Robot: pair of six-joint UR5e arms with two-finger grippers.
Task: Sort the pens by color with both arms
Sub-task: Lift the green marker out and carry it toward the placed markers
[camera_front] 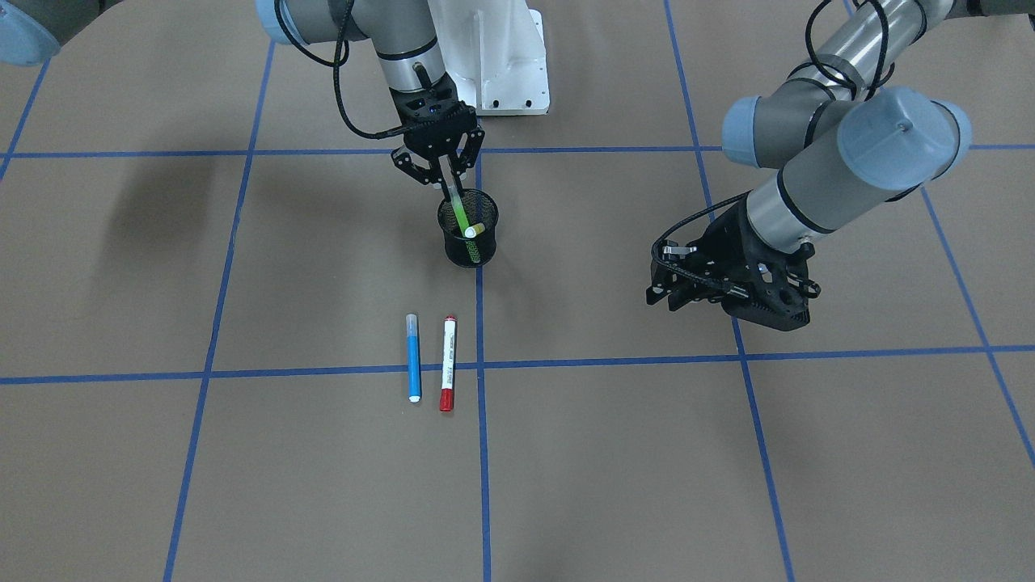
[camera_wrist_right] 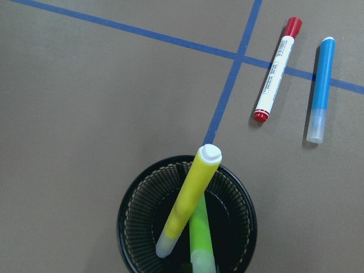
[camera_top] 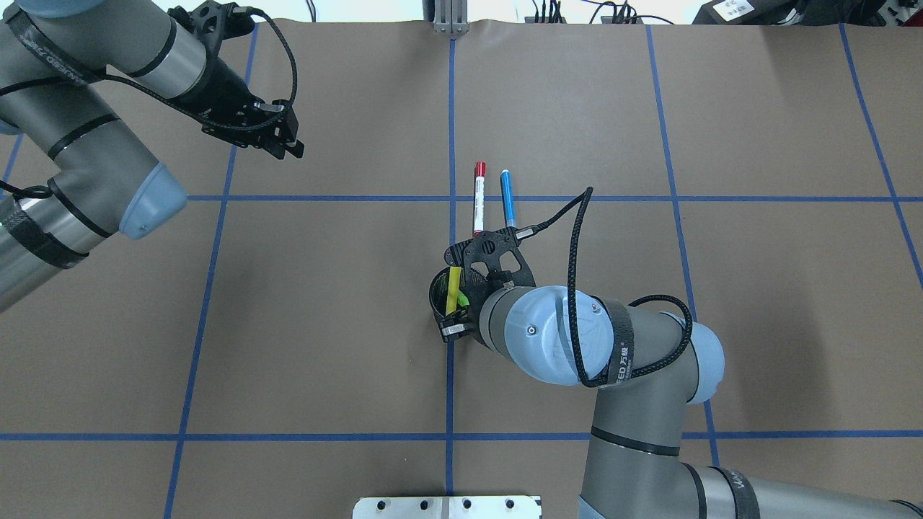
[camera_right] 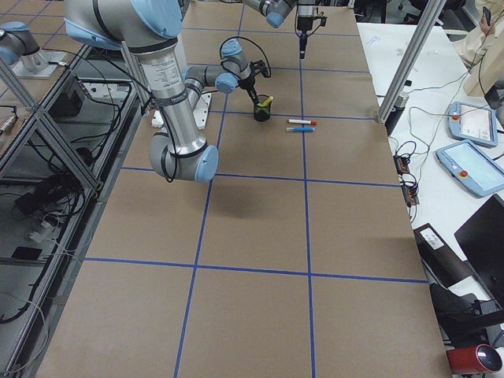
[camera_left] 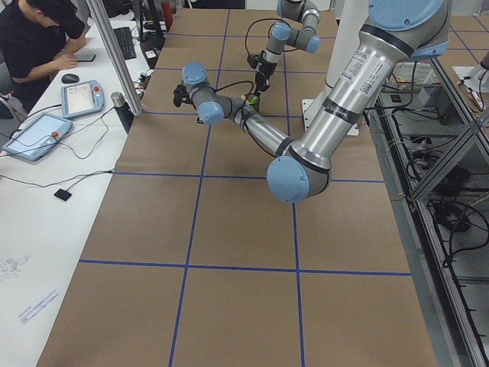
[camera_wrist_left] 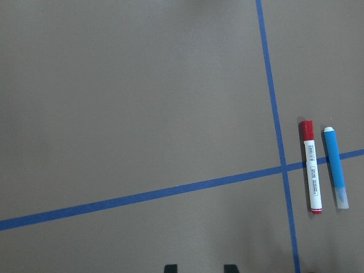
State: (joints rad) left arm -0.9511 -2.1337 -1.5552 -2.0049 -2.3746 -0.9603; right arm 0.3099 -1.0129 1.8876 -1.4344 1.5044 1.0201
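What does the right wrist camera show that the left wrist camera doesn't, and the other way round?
Only the right wrist view: the mesh cup with the yellow pen and green pen leaning inside.
Only the left wrist view: the tips of the left gripper at the bottom edge, apart with nothing between them.
Both: the red pen and blue pen lying side by side, not touching, each across a line of blue tape near the crossing.
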